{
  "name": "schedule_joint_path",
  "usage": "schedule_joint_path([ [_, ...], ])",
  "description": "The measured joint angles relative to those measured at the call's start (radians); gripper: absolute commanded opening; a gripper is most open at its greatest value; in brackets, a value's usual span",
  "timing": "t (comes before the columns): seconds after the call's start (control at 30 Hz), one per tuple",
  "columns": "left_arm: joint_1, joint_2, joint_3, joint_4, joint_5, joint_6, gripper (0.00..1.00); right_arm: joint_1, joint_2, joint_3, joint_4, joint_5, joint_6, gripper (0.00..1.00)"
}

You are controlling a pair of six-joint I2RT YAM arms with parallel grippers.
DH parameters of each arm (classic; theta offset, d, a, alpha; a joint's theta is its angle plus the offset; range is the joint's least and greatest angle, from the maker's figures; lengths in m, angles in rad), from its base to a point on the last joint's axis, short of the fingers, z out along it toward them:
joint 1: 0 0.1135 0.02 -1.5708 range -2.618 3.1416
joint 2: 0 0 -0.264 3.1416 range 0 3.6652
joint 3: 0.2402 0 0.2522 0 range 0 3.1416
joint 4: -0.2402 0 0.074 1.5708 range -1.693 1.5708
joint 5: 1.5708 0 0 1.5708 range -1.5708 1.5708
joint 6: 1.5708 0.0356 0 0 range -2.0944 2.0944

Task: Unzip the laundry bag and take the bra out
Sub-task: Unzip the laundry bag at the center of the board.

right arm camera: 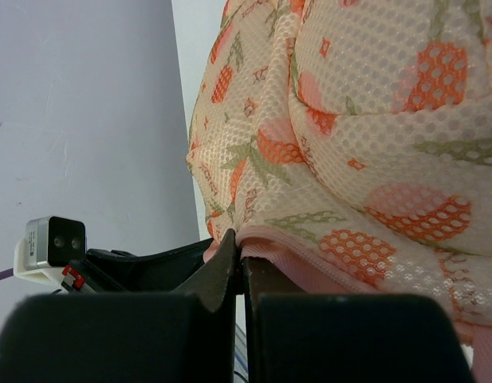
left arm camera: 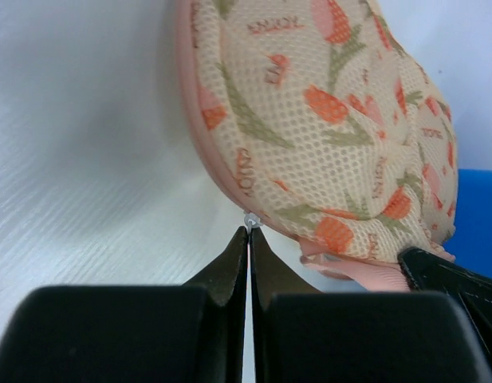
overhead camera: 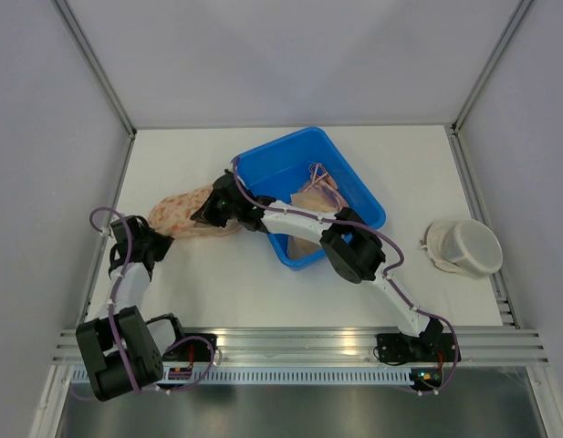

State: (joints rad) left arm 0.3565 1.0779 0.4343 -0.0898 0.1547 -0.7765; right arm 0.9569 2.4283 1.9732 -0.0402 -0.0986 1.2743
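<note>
Left arm point(overhead camera: 126, 278) bent by the desk's point(overhead camera: 263, 292) left edge, left fingers point(left arm camera: 228, 267) together at zipper pull point(left arm camera: 249, 217), right fingers point(right arm camera: 218, 271) clamping bulging flowered laundry bag point(overhead camera: 181, 214).

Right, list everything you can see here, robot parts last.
laundry bag: one, cream mesh with orange flowers and pink edging, on the table left of the bin
bin: one, blue, mid-table towards the back
clothes: count unclear, beige, inside the bin
pouch: one, white, round, right edge of the table
table: one, white
left gripper: shut, tips at a small pale tab on the bag's edge
right gripper: shut on the bag's pink edging
</note>
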Motion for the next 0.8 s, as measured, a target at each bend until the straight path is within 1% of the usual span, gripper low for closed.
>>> schedule_joint_path([
  [0.27, 0.021, 0.056, 0.057, -0.100, -0.047, 0.000, 0.02, -0.005, 0.003, 0.017, -0.046, 0.010, -0.031, 0.00],
  [0.47, 0.042, 0.056, 0.083, -0.179, -0.103, 0.000, 0.02, -0.005, 0.039, 0.096, -0.100, 0.013, -0.069, 0.00],
  [0.53, 0.043, 0.056, 0.101, -0.208, -0.129, 0.001, 0.02, -0.004, 0.064, 0.131, -0.110, 0.013, -0.082, 0.04],
  [0.57, 0.044, 0.055, 0.108, -0.221, -0.138, 0.000, 0.02, -0.004, 0.076, 0.142, -0.114, 0.014, -0.086, 0.05],
  [0.67, 0.045, 0.039, 0.111, -0.246, -0.153, 0.000, 0.02, -0.003, 0.109, 0.166, -0.127, 0.014, -0.106, 0.19],
  [0.7, 0.046, 0.032, 0.110, -0.255, -0.154, 0.000, 0.02, -0.001, 0.122, 0.182, -0.137, 0.014, -0.108, 0.28],
  [0.8, 0.051, 0.024, 0.100, -0.264, -0.153, -0.001, 0.02, 0.000, 0.159, 0.231, -0.168, 0.018, -0.122, 0.41],
])
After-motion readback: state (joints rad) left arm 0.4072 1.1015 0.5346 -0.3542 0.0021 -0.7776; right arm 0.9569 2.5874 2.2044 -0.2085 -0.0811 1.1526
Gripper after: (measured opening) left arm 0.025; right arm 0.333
